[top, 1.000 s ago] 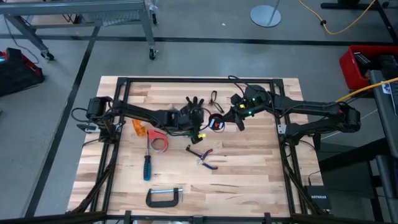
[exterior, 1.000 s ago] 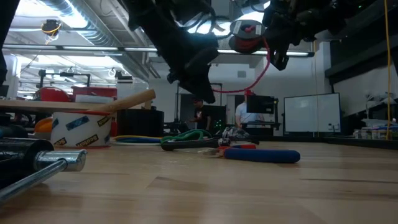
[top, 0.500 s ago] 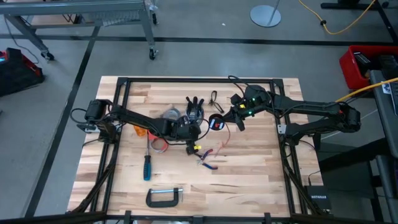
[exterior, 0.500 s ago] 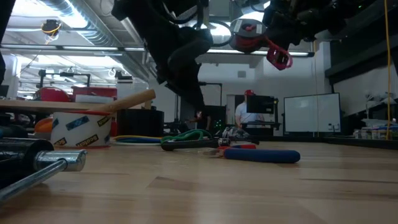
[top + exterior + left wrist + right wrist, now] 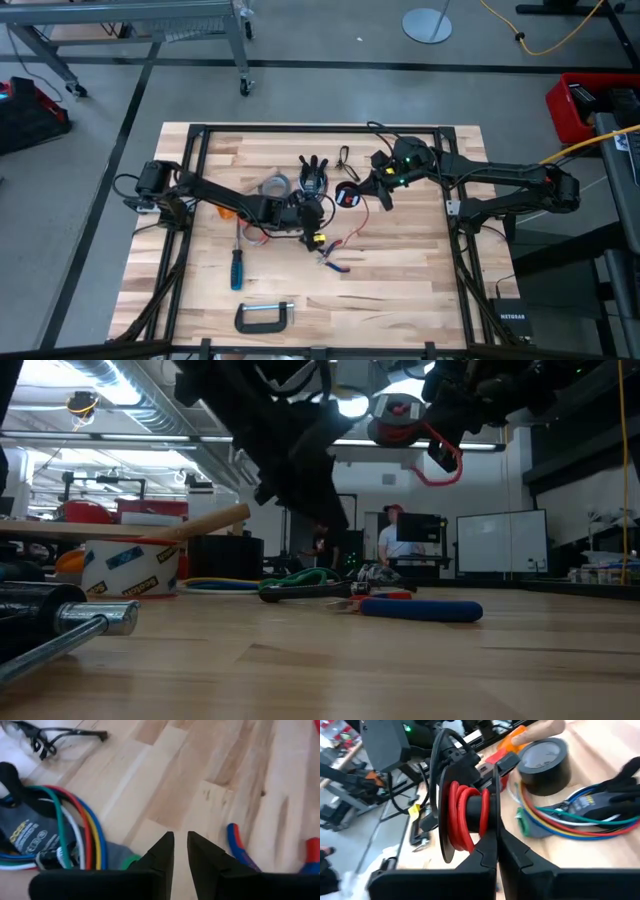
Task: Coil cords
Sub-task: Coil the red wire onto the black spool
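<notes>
Hanging above the middle of the light wooden bench [image 5: 400, 290], the right tool [image 5: 352, 196] is clenched on the rim of a small black spool wound with red cord [image 5: 465, 817], holding it clear of the surface. A loose tail of the red cord curls down from the spool in the low view [image 5: 440, 460] and trails over the wood toward the left arm in the high view.

The left tool [image 5: 312, 232] sits low over the bench centre, its two dark fingers [image 5: 162, 851] nearly together with a narrow slit between them and nothing gripped. Just beside it lie the red-and-blue-handled pliers [image 5: 333, 257], and behind it a black work glove with a bundle of coloured wires [image 5: 75, 835] looped over it.

A grey duct-tape roll [image 5: 275, 185] rests near the glove. A pair of black-framed glasses [image 5: 343, 157] lies at the far side of the bench. A blue-handled screwdriver [image 5: 237, 268] and a black C-clamp [image 5: 264, 317] lie toward the near edge, well apart from both tools.
</notes>
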Motion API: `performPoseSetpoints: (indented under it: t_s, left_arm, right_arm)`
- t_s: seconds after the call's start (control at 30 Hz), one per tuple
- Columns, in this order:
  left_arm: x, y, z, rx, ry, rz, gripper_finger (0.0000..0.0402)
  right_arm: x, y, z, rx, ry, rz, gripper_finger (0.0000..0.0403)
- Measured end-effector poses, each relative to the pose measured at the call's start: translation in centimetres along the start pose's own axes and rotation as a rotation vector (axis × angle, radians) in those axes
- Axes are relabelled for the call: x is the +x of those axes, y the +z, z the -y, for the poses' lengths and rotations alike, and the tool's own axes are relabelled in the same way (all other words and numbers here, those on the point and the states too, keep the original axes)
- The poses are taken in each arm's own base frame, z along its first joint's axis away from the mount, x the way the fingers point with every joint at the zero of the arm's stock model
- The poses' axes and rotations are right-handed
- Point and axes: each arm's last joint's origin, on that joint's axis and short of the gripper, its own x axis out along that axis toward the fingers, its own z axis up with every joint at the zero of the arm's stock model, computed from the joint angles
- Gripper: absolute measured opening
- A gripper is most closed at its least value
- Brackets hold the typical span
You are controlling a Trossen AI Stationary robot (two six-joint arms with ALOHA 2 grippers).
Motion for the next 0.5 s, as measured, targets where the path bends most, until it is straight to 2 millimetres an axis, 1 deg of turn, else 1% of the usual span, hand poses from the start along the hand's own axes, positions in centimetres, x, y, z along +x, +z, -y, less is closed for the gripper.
performPoseSetpoints:
  t_s: [0.13,0.33,0.43,0.5]
  left_arm:
    - [0.4,0.2,-1.0,-0.028,0.006,-0.012,0.0067]
    - [1.0,0.8,-2.3,-0.076,-0.062,-0.036,0.0128]
    - [1.1,1.2,-2.3,-0.057,-0.112,-0.019,0.0150]
    - [1.1,1.5,-2.1,-0.029,-0.138,0.015,0.0158]
  right_arm:
    - [0.0,0.1,0.2,-0.030,-0.063,0.018,0.0004]
    - [0.0,0.1,0.4,-0.054,-0.142,0.033,0.0003]
    - [0.0,0.0,0.5,-0.067,-0.162,0.035,0.0003]
    - [-0.1,0.0,0.6,-0.077,-0.198,0.036,0.0003]
